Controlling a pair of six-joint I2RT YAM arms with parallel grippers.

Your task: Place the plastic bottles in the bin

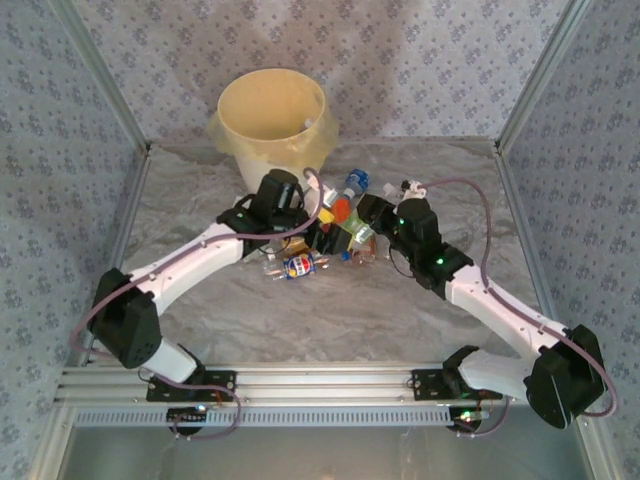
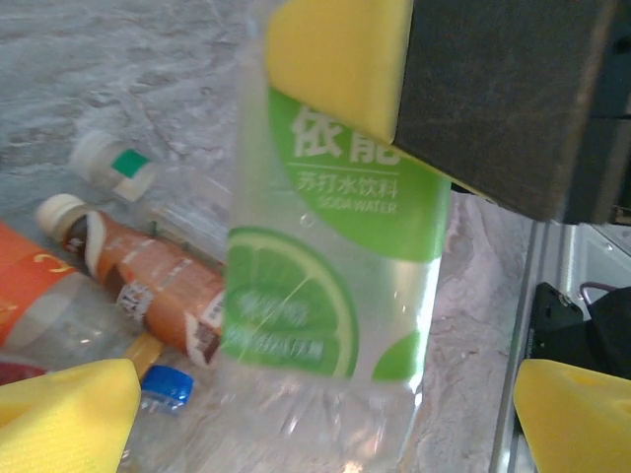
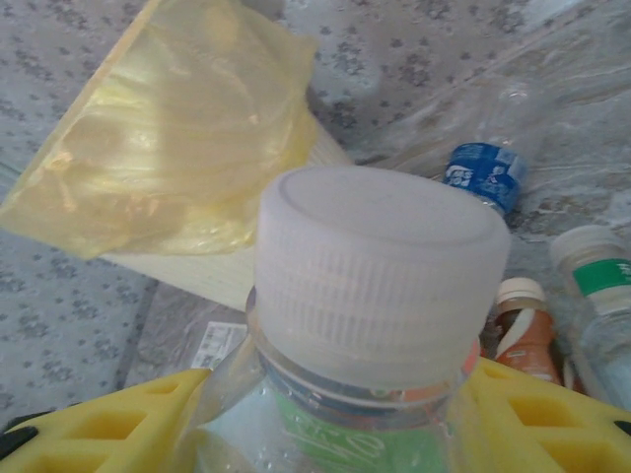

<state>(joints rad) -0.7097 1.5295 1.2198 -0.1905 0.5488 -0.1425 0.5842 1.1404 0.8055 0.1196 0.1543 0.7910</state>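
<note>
Plastic bottles (image 1: 322, 240) lie heaped at the middle of the crinkled, grey-covered table (image 1: 400, 310), at about 5 o'clock from the bin (image 1: 270, 105) and close to its foot. One of them is gripped, a clear green-label bottle (image 2: 325, 296) with a lime picture and a white cap (image 3: 380, 266). The right gripper (image 3: 335, 439) has its jaws set narrow on the bottle's upper part, with a yellow pad (image 3: 99, 429) pressed to either side just under the cap. We cannot tell whether the bottle's base rests on the table.

Our left gripper (image 2: 315, 429) stands with jaws wide, its pads at 8 and 4 o'clock of the left wrist view. The held bottle's lower end is between them with a gap on each side.

At 9 o'clock from that bottle we see an orange-label bottle (image 2: 148, 286) lying on its side. A blue cap (image 2: 166, 386) sits just beside it, and a white-capped bottle (image 2: 118, 163) lies at 10 o'clock. From the right wrist, the bin's yellowish bag (image 3: 168, 148) hangs at 10 o'clock of the white cap, and a blue-label bottle (image 3: 483, 175) lies at 2 o'clock.
</note>
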